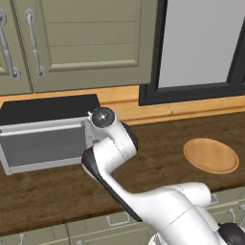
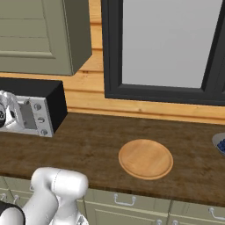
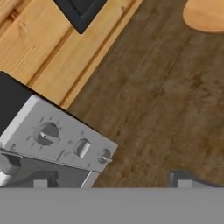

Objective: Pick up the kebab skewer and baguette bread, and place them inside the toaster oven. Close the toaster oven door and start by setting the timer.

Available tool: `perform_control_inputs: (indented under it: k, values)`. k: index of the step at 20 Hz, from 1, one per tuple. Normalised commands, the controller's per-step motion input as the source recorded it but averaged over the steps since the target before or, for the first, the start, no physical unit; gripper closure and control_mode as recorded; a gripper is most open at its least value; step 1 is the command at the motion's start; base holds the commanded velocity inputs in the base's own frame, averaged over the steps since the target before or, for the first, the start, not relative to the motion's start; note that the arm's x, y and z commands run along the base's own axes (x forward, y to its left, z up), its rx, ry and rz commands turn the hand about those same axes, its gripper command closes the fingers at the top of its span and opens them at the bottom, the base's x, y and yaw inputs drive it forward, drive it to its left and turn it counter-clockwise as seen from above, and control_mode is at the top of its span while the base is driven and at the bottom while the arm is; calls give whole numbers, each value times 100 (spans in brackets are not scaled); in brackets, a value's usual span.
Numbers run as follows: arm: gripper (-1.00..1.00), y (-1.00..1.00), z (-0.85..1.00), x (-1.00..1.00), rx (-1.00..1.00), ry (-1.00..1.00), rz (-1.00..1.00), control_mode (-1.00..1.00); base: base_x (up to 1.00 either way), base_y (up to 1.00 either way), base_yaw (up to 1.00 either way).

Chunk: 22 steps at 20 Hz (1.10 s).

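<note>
Tool (image 3: 111,181) spread beside toaster oven (image 3: 57,144) knobs

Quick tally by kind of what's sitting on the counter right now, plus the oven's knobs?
Toaster oven: 1
Knobs on its panel: 3
Round wooden plate: 1
Grey dish with something dark blue in it, cut off at the right edge: 1
Total: 6

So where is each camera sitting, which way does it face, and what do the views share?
Left base view: behind the arm's left, looking down at the boxy silver toaster oven with black top; the white arm rises lower right.
Right base view: behind its right, facing the round wooden plate; white arm at lower left.
Hand view: on the hand, close above the oven's three round knobs; grey finger tips at the bottom.
All share the oven, plate and dark wooden counter.
</note>
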Motion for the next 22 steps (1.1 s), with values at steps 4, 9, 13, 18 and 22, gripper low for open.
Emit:
perform_control_inputs:
  k: [4, 9, 13, 18, 22]
  values:
    - [-100, -40, -68, 6, -13, 10, 51, -100, 0, 0, 0]
    - [-100, -20, -48, -15, -20, -8, 59, -100, 0, 0, 0]
    - [-100, 0, -45, -4, -26, -30, 34, -100, 0, 0, 0]
    - [-100, 0, -43, 3, -10, -28, 14, -100, 0, 0, 0]
    - [-100, 0, -17, 31, 3, -1, 10, -100, 0, 0, 0]
